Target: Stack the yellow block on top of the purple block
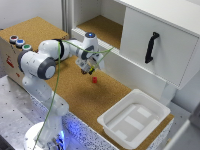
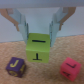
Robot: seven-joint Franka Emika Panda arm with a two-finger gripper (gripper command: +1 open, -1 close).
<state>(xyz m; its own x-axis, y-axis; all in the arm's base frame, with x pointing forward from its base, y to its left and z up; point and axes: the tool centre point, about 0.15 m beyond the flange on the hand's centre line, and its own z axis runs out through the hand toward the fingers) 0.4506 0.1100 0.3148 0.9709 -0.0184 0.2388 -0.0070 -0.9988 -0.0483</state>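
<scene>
In the wrist view the yellow block (image 2: 39, 51) sits between my gripper (image 2: 39, 42) fingers and looks bigger than the other cubes, so it is held above the cork surface. The fingers (image 2: 23, 27) press its two sides, shut on it. The purple block (image 2: 16, 65) rests on the cork just beside and below the yellow one. A small red cube (image 2: 69, 66) lies on the other side. In the exterior view the gripper (image 1: 86, 68) hangs over the cork table with the red cube (image 1: 94, 79) close by; the purple block is hidden there.
A white plastic bin (image 1: 134, 117) stands at the table's near end on the exterior view's right. A white cabinet with a black handle (image 1: 151, 47) rises behind. A box with coloured buttons (image 1: 19, 42) is at the left.
</scene>
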